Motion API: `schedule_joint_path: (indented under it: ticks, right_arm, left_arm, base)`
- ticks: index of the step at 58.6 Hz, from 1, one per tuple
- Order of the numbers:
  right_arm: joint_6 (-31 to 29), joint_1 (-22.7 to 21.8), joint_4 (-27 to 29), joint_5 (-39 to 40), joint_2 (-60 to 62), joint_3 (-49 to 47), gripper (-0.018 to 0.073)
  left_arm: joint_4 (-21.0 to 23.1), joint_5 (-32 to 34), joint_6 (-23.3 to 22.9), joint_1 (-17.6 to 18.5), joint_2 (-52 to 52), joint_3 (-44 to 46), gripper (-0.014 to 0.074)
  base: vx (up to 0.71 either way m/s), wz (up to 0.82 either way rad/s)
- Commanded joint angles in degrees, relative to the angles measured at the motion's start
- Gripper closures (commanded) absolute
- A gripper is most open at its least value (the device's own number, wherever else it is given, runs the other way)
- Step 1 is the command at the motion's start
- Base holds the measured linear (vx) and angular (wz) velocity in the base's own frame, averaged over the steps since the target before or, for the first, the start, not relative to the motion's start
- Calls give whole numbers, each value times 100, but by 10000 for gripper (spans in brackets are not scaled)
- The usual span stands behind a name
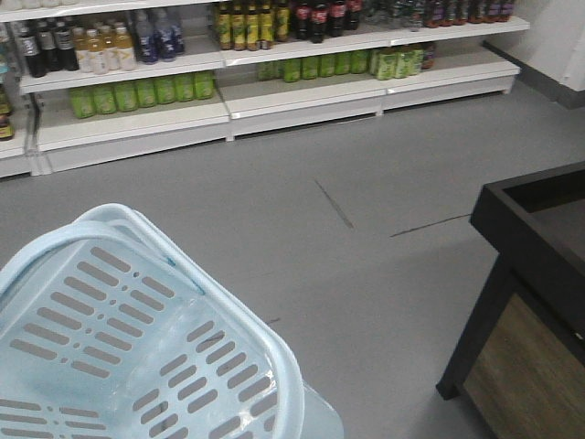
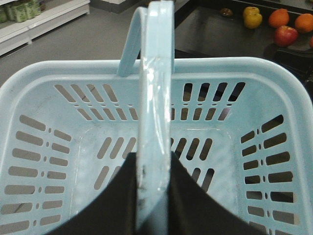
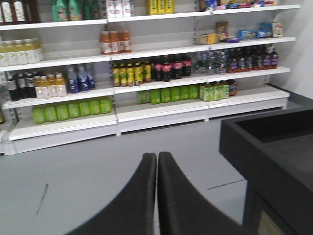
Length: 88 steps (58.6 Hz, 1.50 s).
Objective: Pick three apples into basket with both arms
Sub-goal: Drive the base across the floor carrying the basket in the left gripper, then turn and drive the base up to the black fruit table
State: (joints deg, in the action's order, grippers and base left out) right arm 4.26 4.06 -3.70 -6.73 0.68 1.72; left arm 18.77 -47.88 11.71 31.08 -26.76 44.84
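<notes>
The pale blue basket (image 2: 44,73) hangs from its loop handle (image 2: 156,73), and my left gripper (image 2: 153,156) is shut on that handle. The basket holds nothing. It also fills the lower left of the front view, basket (image 1: 291,384). One dark red apple (image 2: 285,35) lies on the black table (image 2: 210,34) beyond the basket's far right corner. My right gripper (image 3: 157,155) is shut with nothing between its fingers, held over the grey floor and facing the drink shelves. Neither gripper shows in the front view.
Two orange fruits (image 2: 279,17) and a yellow-red fruit (image 2: 253,17) lie near the apple. The black table (image 1: 539,229) with a raised rim stands at the right. White shelves of bottles (image 1: 274,82) line the back wall across grey floor (image 1: 347,247).
</notes>
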Motion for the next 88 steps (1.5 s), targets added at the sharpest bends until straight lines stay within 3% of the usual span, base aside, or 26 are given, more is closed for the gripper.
schedule_joint_path:
  ticks: [1, 46, 88]
  right_arm:
    - [-39, -22, -48, 407, 65, 65, 568]
    - [-39, -22, -48, 407, 65, 65, 568]
    - [-39, -22, -48, 407, 65, 65, 568]
  left_arm:
    - [141, 556, -60, 14, -27, 156, 602]
    - [141, 556, -60, 14, -27, 156, 602]
    - [141, 556, -60, 14, -32, 156, 602]
  base:
    - [16, -62]
    - [13, -53]
    - [2, -20]
